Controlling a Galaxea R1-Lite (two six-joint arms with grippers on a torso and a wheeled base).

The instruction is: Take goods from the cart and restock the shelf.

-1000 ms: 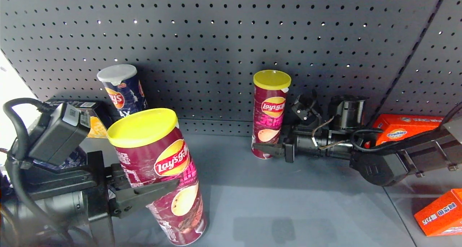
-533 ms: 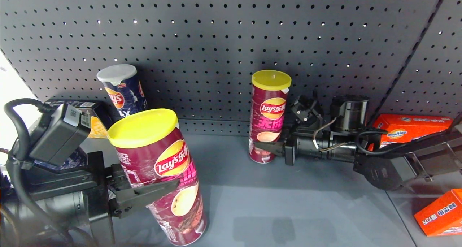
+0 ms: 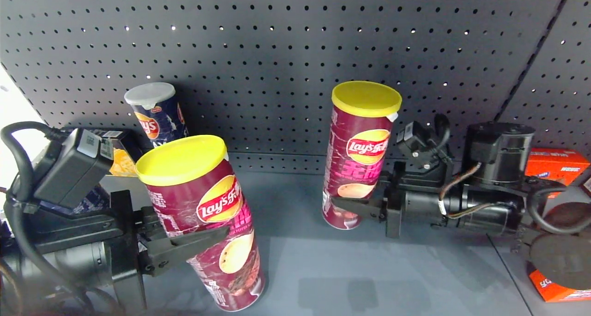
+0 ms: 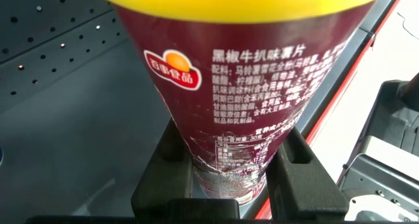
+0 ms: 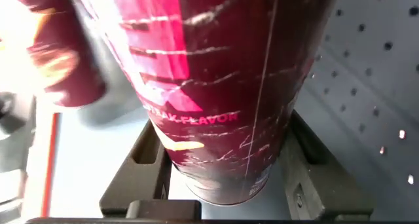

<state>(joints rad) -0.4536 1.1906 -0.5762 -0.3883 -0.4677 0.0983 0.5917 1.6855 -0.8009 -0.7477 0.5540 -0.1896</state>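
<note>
Two maroon chips cans with yellow lids are held over the grey shelf floor (image 3: 295,260). My left gripper (image 3: 203,226) is shut on the nearer can (image 3: 203,205), which leans at the front left; its back label (image 4: 242,86) sits between the fingers of my left gripper (image 4: 232,155). Right of centre, my right gripper (image 3: 345,195) is shut low on the second can (image 3: 362,149), which tilts slightly in front of the pegboard. Up close, that can (image 5: 216,86) rests between the fingers of my right gripper (image 5: 222,155), with the left can (image 5: 59,54) blurred beyond.
A blue chips can with a white lid (image 3: 156,112) stands at the back left beside a dark box (image 3: 117,152). Orange boxes (image 3: 556,161) (image 3: 547,286) lie at the right. A dark pegboard wall (image 3: 295,43) closes the back. Open shelf floor lies between the two held cans.
My right gripper has carried its can forward and up from the back of the shelf, so it stands closer and higher. The left arm and its can have barely shifted.
</note>
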